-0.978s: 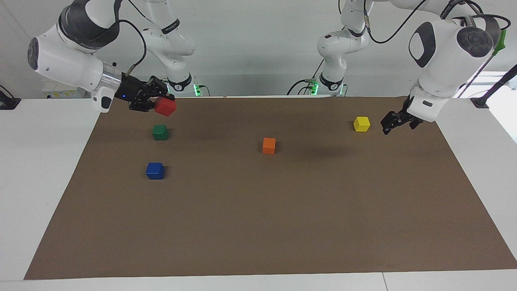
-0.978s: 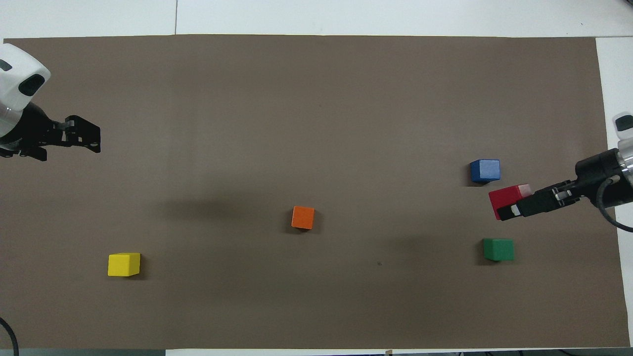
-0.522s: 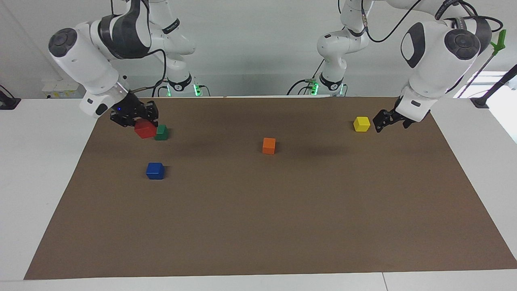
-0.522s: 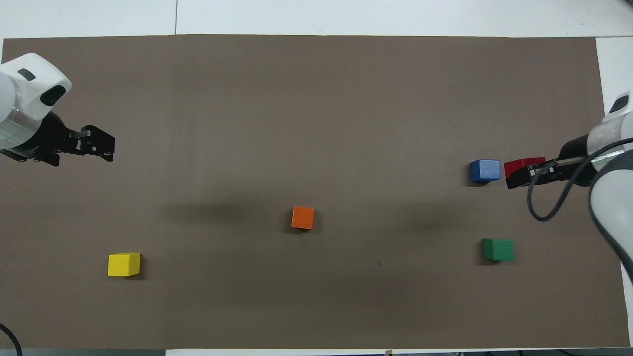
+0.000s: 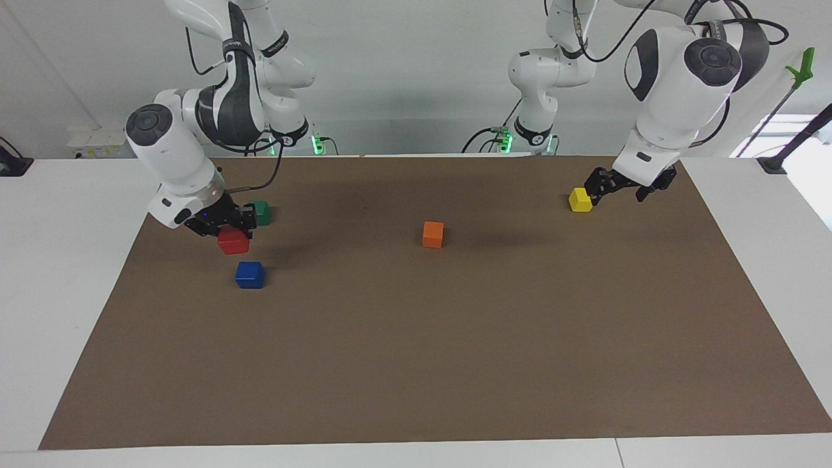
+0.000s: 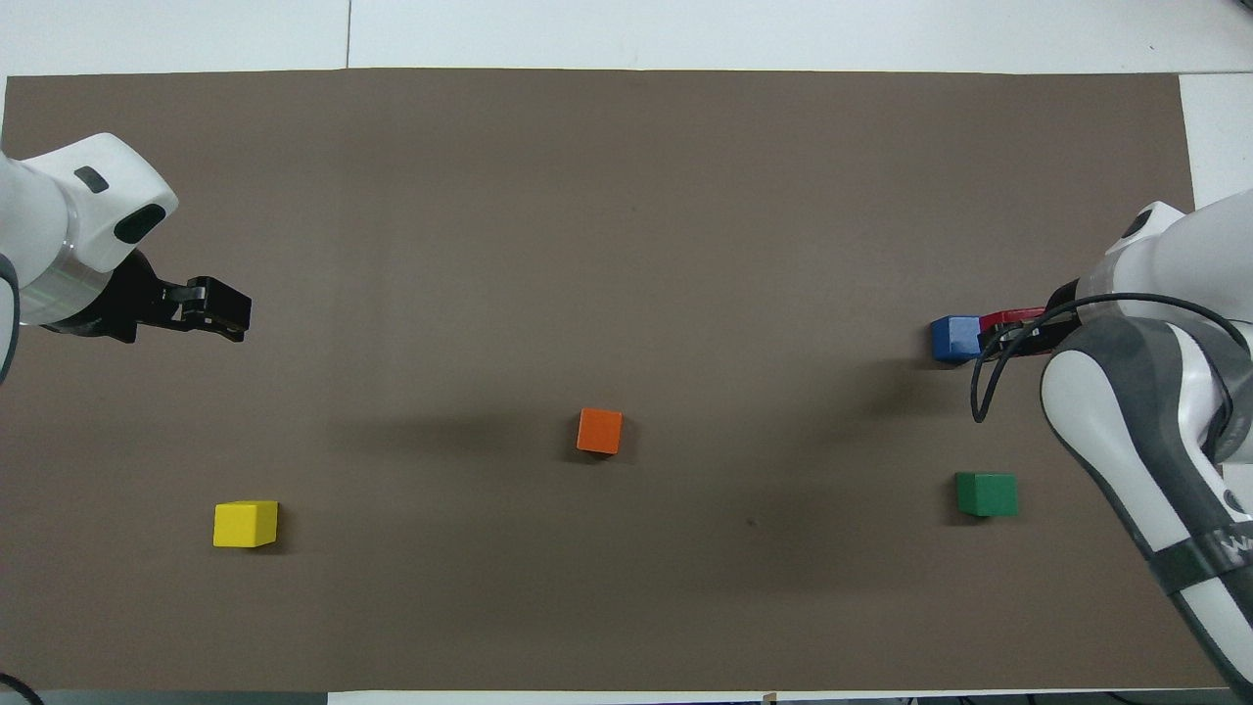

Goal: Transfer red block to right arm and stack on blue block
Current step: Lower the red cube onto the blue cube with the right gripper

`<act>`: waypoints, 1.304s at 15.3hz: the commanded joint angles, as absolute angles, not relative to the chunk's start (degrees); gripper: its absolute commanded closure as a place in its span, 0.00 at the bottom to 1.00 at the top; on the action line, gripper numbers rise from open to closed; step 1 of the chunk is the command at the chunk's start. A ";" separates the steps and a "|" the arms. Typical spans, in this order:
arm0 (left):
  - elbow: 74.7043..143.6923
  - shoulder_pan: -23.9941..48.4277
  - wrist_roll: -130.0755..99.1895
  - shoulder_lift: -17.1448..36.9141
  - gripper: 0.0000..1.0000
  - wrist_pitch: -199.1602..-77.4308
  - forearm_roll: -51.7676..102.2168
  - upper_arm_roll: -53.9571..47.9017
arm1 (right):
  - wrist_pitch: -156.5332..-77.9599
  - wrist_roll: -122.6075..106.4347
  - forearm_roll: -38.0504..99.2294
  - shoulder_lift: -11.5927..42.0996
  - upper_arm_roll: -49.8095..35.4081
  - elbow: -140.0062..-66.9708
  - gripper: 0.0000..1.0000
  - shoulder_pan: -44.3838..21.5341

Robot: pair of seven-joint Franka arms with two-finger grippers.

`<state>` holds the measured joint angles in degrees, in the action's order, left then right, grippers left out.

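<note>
A: White table point(image 5: 39, 273) under a brown mat point(image 5: 416, 364), pale wall at the robots' end. From the facing view's left: the right gripper point(image 5: 224, 229) is clamped on the red block point(image 5: 233, 241), in the air just short of the blue block point(image 5: 249, 275).

B: And the green block point(image 5: 261, 212)?

A: On the mat, partly hidden by that gripper. Then the orange block point(image 5: 433, 234) mid-mat, the yellow block point(image 5: 580, 199), and the left gripper point(image 5: 601, 188) hanging by it, waiting; its fingers are apart.

B: The risk?

A: I'd judge alignment. The red cube isn't yet squarely over the blue, so a low approach could shove the blue aside, and an off-centre release would leave red tipping off.
</note>
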<state>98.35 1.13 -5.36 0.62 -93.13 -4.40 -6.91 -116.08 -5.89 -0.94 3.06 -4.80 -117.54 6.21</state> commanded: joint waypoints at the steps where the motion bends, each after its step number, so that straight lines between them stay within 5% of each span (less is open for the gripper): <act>1: 103.71 1.84 -3.78 -3.52 0.00 -97.99 -3.16 -5.54 | -119.87 1.30 -4.47 5.35 -5.19 -118.39 1.00 5.45; 20: 100.11 -0.53 -2.55 -1.23 0.00 -99.23 -1.32 -5.63 | -131.13 4.66 -3.52 6.50 -5.19 -124.28 1.00 6.06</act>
<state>100.85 -0.08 -3.71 -1.12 -100.36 -2.37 -5.63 -129.79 3.17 -3.43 7.40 -4.79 -122.75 5.50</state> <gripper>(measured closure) 0.000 0.436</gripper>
